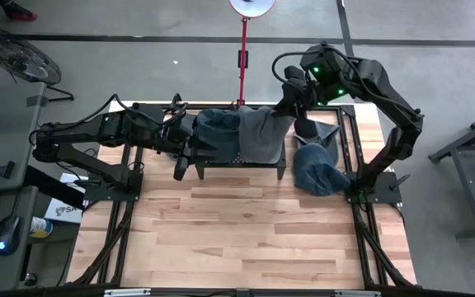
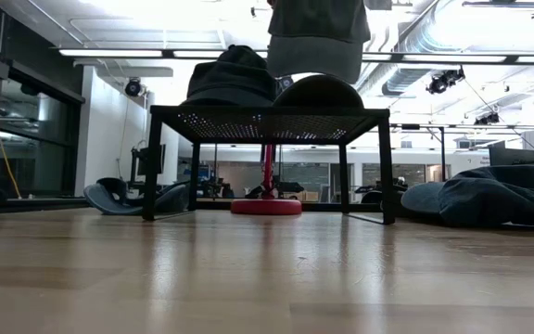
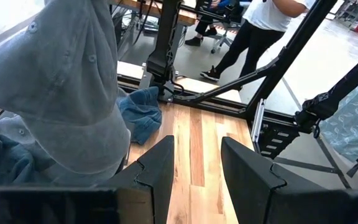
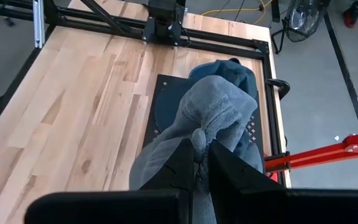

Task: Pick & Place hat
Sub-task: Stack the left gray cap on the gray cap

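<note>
A grey hat (image 1: 262, 136) hangs from my right gripper (image 1: 292, 102) over the black perforated stand (image 1: 239, 163) near the table's far edge. It shows high in the low view as the grey hat (image 2: 318, 37). Under it, on the stand top (image 2: 267, 113), rest a dark blue hat (image 2: 234, 78) and a second dark hat (image 2: 319, 91). My left gripper (image 3: 194, 168) is open at the stand's left end, level, with bare wood between its fingers; the grey hat (image 3: 61, 87) hangs beside it. A pile of blue hats (image 1: 316, 169) lies on the table right of the stand. My right gripper (image 4: 202, 155) pinches a bunched fold of the grey hat's cloth (image 4: 199, 134) between its two fingers, coming from above and pointing down. The hat hangs slack below the fingers over the stand. I cannot tell whether its lower edge (image 2: 313, 74) touches the dark hat beneath.
The stand (image 4: 166, 93) takes up the table's far middle. The near half of the wooden table (image 1: 246, 239) is bare boards. A red pole on a round base (image 2: 267, 206) stands behind the far edge. A person (image 3: 260, 31) stands in the room beyond the table.
</note>
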Robot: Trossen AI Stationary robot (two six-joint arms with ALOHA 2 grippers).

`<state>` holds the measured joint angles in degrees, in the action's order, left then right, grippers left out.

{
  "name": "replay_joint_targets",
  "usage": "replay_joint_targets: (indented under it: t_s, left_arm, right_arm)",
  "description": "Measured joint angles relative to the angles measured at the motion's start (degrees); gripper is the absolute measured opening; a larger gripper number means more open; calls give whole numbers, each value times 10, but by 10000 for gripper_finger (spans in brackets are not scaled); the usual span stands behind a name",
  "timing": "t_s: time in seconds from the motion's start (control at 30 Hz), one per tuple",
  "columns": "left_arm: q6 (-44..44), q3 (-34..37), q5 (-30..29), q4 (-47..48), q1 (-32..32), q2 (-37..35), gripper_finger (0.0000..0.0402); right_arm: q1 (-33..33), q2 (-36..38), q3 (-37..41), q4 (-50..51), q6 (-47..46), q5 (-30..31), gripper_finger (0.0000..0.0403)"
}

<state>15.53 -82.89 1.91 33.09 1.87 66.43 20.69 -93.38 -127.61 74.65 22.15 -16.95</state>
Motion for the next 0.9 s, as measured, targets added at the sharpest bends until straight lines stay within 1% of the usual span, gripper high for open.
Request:
replay_joint_targets:
  t_s: [0.33, 0.6, 0.9]
  left_arm:
    - [1, 0, 0, 0, 0, 0, 131]
    - [0, 0, 0, 0, 0, 0, 131]
    - [0, 0, -3, -7, 0, 0, 131]
  right_arm:
    - [22, -31, 0, 25, 10, 19, 17]
    - [45, -58, 0, 17, 38, 59, 17]
    - [64, -97, 0, 15, 50, 71, 17]
